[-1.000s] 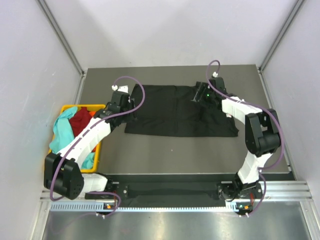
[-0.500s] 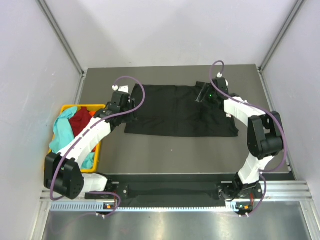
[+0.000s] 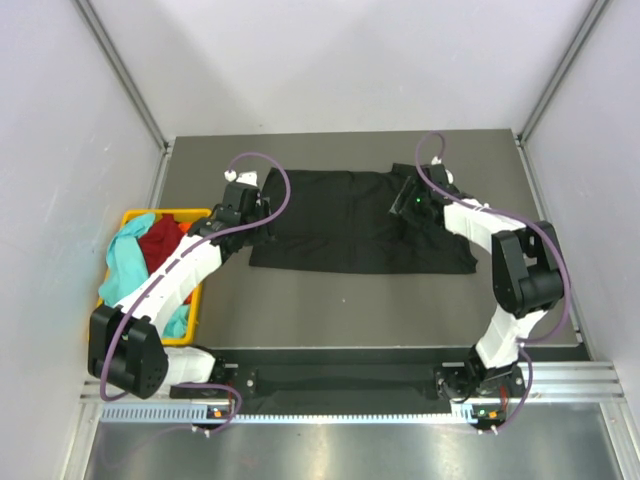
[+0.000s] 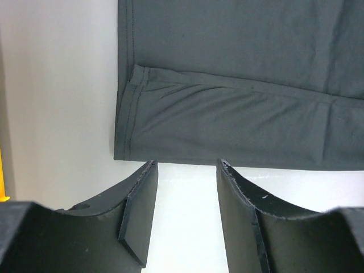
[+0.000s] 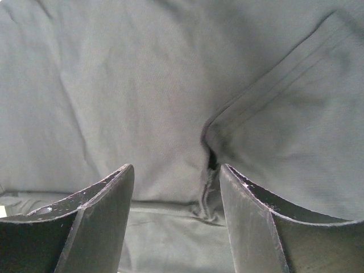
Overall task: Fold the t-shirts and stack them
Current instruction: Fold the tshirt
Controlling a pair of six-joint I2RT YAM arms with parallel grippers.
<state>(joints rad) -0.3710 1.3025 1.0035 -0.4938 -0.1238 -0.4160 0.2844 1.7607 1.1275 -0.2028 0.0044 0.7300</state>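
Note:
A black t-shirt (image 3: 355,225) lies spread flat across the middle of the table. My left gripper (image 3: 256,212) is at its left edge. In the left wrist view this gripper (image 4: 185,165) is open, with bare table between its fingers and the shirt's stitched hem (image 4: 227,114) just past the tips. My right gripper (image 3: 398,208) hovers over the shirt's upper right part. In the right wrist view it (image 5: 176,170) is open above the black cloth (image 5: 114,85), where a sleeve seam (image 5: 207,187) puckers between the fingers. A teal t-shirt (image 3: 125,258) and a red t-shirt (image 3: 160,240) lie in the basket.
A yellow plastic basket (image 3: 175,213) stands at the table's left edge beside the left arm. Grey walls enclose the table on three sides. The arms' base rail (image 3: 340,380) runs along the near edge.
My right gripper has shifted a little over the shirt's upper right, first outward and then back toward the near side. The left gripper and the shirt have stayed put.

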